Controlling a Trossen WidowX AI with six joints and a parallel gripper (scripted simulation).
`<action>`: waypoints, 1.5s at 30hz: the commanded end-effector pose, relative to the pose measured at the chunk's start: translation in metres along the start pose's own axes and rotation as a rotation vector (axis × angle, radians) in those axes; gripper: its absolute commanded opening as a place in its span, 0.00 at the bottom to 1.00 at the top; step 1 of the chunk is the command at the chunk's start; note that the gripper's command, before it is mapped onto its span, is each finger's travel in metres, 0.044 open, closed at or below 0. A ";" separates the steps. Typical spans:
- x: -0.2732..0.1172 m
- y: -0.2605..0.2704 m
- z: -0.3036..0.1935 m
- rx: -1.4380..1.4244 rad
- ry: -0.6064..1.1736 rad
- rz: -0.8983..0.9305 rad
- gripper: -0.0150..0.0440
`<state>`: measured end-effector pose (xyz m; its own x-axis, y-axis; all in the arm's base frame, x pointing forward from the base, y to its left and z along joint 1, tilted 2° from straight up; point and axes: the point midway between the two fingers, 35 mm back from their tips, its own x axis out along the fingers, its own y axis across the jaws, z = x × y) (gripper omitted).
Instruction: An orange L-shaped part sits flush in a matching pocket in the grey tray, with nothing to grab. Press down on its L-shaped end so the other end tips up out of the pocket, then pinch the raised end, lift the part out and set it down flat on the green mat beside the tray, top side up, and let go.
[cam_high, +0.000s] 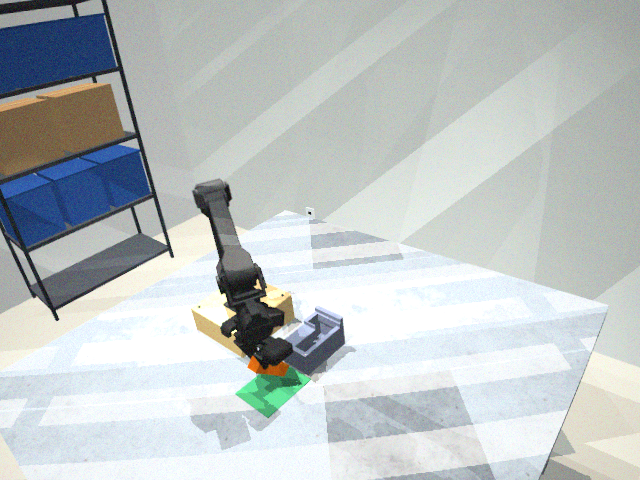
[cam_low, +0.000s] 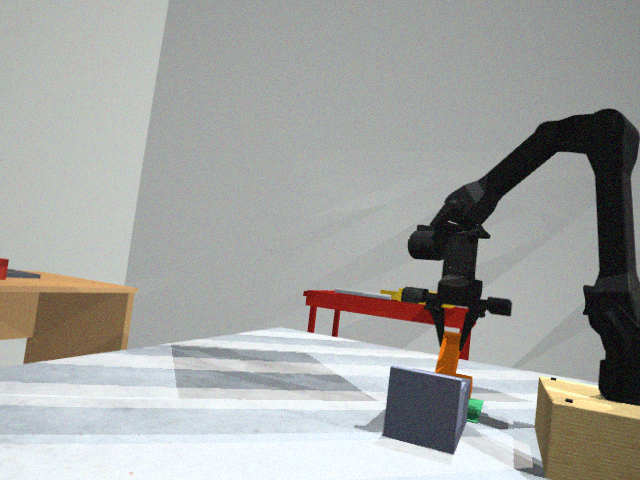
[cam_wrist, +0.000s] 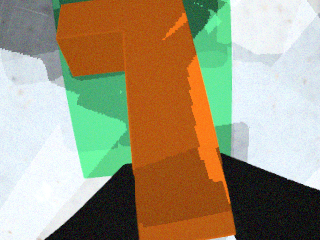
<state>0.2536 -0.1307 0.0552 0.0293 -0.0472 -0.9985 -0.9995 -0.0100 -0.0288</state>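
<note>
The orange L-shaped part (cam_high: 268, 367) (cam_low: 448, 353) (cam_wrist: 160, 115) is out of the tray, between the fingers of my gripper (cam_high: 268, 358) (cam_low: 451, 345) (cam_wrist: 173, 169). The gripper is shut on its straight end. The part slopes, with the held end higher and the L-shaped end lower. In the wrist view it lies across the green mat (cam_high: 254, 393) (cam_low: 476, 410) (cam_wrist: 95, 162). The tray hides its lower end in the exterior view, so I cannot tell whether it touches the mat. The grey tray (cam_high: 324, 355) (cam_low: 421, 408) stands beside the mat, its pocket empty.
The arm stands on a wooden base block (cam_high: 217, 331) (cam_low: 594, 439), close to the tray and mat. The tray's raised end wall (cam_high: 330, 316) is on the side away from the mat. Shelving, a desk and a red table stand in the background.
</note>
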 end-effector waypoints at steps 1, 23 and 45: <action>0.008 0.001 0.001 -0.004 -0.004 0.004 0.25; 0.020 0.002 0.001 0.000 -0.003 0.005 0.30; -0.063 -0.003 -0.002 -0.007 0.008 -0.017 0.93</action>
<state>0.2547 -0.1295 0.1218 0.0494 -0.0566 -0.9972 -0.9987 -0.0176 -0.0485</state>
